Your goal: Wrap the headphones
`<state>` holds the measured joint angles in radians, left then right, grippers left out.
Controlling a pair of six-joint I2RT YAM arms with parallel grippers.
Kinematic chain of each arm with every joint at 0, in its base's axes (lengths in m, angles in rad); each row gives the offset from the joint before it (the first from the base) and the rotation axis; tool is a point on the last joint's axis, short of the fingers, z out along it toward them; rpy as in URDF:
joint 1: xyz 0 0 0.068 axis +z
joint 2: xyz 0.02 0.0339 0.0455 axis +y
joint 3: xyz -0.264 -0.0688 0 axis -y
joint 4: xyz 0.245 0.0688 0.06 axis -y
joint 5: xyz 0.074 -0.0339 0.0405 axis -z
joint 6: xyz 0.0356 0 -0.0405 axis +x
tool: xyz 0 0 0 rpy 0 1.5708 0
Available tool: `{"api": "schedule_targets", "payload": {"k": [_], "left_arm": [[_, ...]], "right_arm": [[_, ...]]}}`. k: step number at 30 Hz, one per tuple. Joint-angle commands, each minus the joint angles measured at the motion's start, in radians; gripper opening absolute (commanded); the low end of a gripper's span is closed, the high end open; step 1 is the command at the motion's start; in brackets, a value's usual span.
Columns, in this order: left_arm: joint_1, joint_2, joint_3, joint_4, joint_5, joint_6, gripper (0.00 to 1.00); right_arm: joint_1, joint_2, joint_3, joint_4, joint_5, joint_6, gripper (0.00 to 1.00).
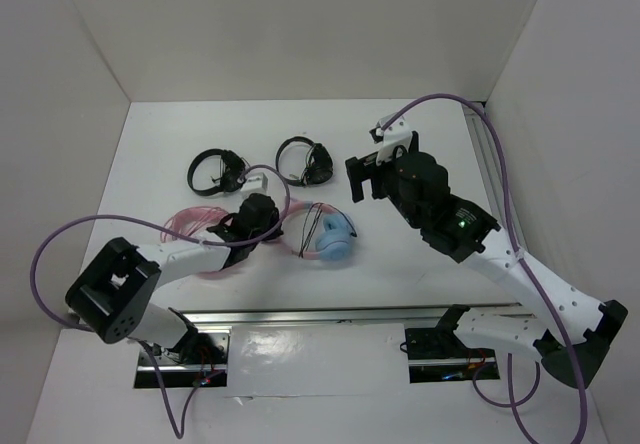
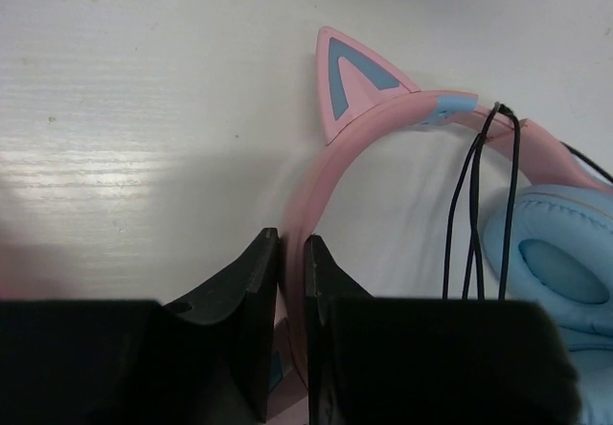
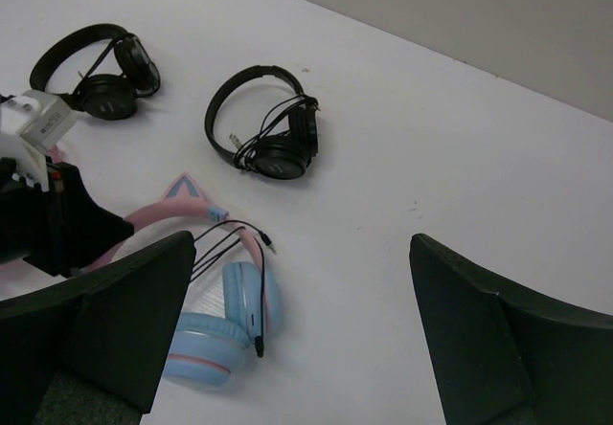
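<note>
White tabletop fills the top view between white walls. Right hand hovers right of centre, jaws spread wide, holding nothing. Left hand is pinched nearly closed on the pink headband of the headphones, lying at centre frame. Their thin black cable drapes over the band.

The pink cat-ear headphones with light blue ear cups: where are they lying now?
Top view: the cat-ear headphones lie mid-table, nearer the arms than two black headphones, headband pinched by the left gripper.
</note>
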<state>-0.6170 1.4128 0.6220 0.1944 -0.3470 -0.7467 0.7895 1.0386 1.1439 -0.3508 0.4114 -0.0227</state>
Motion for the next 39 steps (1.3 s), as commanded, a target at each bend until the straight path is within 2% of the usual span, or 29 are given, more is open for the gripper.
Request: {"api": "schedule_targets", "payload": {"k": [1, 2, 3, 8, 11, 15, 17, 22, 25, 27, 28, 30, 32, 33, 35, 38, 39], "left_arm": [[-0.003, 0.067, 0.025, 0.099, -0.052, -0.083, 0.0], [-0.013, 0.067, 0.037, 0.079, -0.064, -0.095, 0.03], [-0.013, 0.09, 0.038, 0.062, -0.079, -0.124, 0.13], [-0.013, 0.112, 0.05, 0.008, -0.106, -0.157, 0.28], [-0.023, 0.068, 0.05, 0.008, -0.116, -0.167, 0.42], [-0.023, 0.008, 0.05, -0.019, -0.127, -0.158, 0.54], [-0.023, -0.014, 0.05, -0.041, -0.127, -0.158, 0.73], [-0.023, -0.095, 0.082, -0.09, -0.115, -0.14, 0.75], [-0.032, -0.164, 0.16, -0.182, -0.081, -0.093, 0.99], [-0.032, -0.202, 0.231, -0.275, -0.081, -0.045, 0.99], [-0.041, -0.213, 0.308, -0.382, -0.081, -0.027, 0.99], [-0.041, -0.235, 0.387, -0.487, -0.081, 0.042, 0.99], [-0.041, -0.262, 0.505, -0.6, -0.124, 0.07, 0.99], [-0.041, -0.273, 0.542, -0.715, -0.15, 0.07, 0.99], [-0.032, -0.328, 0.623, -0.797, -0.19, 0.079, 0.99], [-0.012, -0.414, 0.662, -0.892, -0.208, 0.104, 0.99], [-0.001, -0.486, 0.662, -0.903, -0.208, 0.115, 0.99]], "right_arm": [[0.004, 0.011, -0.004, 0.029, -0.019, 0.016, 1.0], [0.004, 0.011, -0.004, 0.029, -0.019, 0.017, 1.0], [0.004, 0.011, -0.004, 0.029, -0.028, 0.017, 1.0], [0.004, 0.011, -0.004, 0.029, -0.039, 0.017, 1.0], [0.004, 0.011, -0.004, 0.019, -0.039, 0.017, 1.0], [0.004, 0.011, 0.005, 0.019, -0.049, 0.017, 1.0], [0.013, 0.011, 0.005, 0.019, -0.059, 0.017, 1.0], [0.013, 0.011, 0.014, 0.009, -0.059, 0.039, 1.0], [0.022, 0.011, 0.027, -0.003, -0.011, 0.084, 1.0], [0.022, 0.011, 0.054, -0.033, 0.067, 0.148, 1.0], [0.022, -0.001, 0.066, -0.083, 0.079, 0.164, 1.0], [0.022, -0.02, 0.132, -0.161, 0.111, 0.216, 1.0], [0.022, -0.04, 0.201, -0.267, 0.147, 0.248, 1.0], [0.022, -0.052, 0.221, -0.299, 0.179, 0.271, 1.0], [0.022, -0.095, 0.26, -0.382, 0.191, 0.285, 1.0], [0.022, -0.15, 0.316, -0.469, 0.202, 0.296, 1.0], [0.022, -0.16, 0.345, -0.496, 0.202, 0.296, 1.0]]}}
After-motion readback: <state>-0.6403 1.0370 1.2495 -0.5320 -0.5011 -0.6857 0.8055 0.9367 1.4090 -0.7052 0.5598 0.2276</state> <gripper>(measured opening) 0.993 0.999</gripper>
